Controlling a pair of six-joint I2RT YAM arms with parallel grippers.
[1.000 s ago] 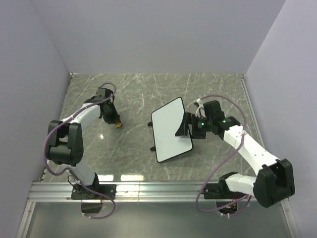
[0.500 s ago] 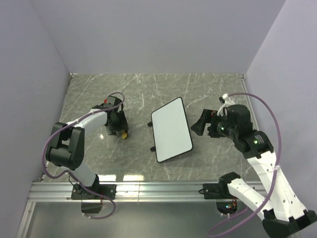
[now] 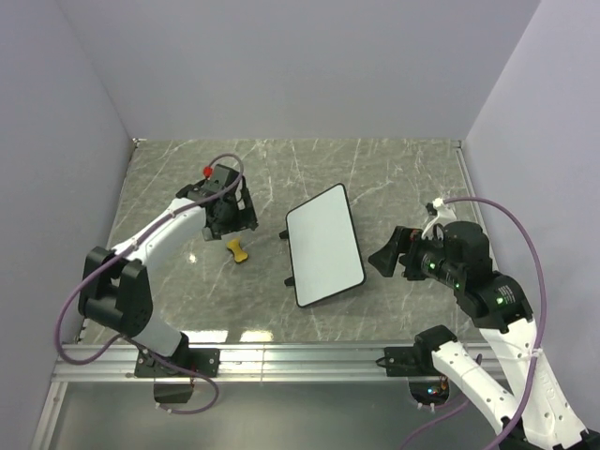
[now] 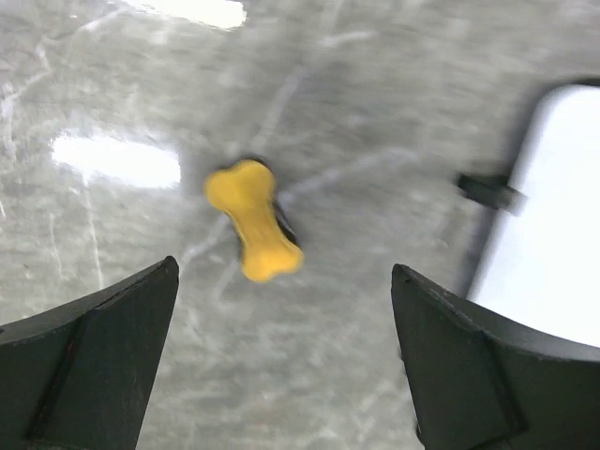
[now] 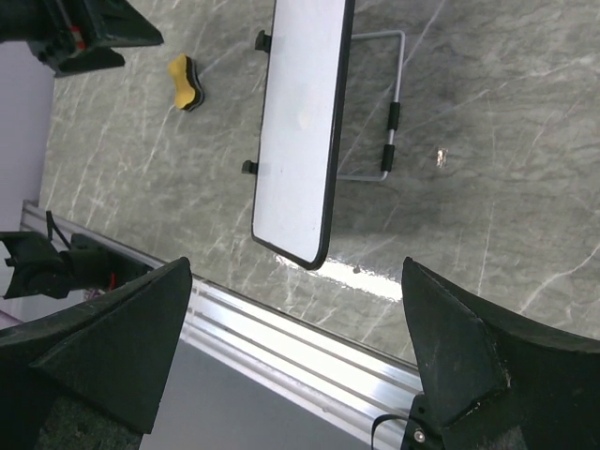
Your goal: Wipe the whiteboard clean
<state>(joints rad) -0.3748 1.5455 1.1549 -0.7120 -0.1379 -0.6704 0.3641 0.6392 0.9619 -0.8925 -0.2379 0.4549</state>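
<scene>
The whiteboard (image 3: 323,246) stands tilted on the marble table, with a thin black rim and a blank white face; it also shows as the whiteboard (image 5: 300,131) and as an edge of the whiteboard (image 4: 553,216). A small yellow eraser (image 3: 238,250) lies flat on the table to its left, also seen as the eraser (image 4: 255,232) and the eraser (image 5: 186,82). My left gripper (image 3: 232,214) hovers open just behind the eraser, holding nothing. My right gripper (image 3: 386,258) is open and empty, apart from the board's right side.
Behind the board a wire stand (image 5: 384,112) props it up. An aluminium rail (image 3: 309,361) runs along the table's near edge. Pale walls close the table (image 3: 187,281) at the left, back and right.
My left gripper has opened and let go of the yellow eraser, which now lies on the table, and has risen away. My right arm has drawn back from the board toward the near right.
</scene>
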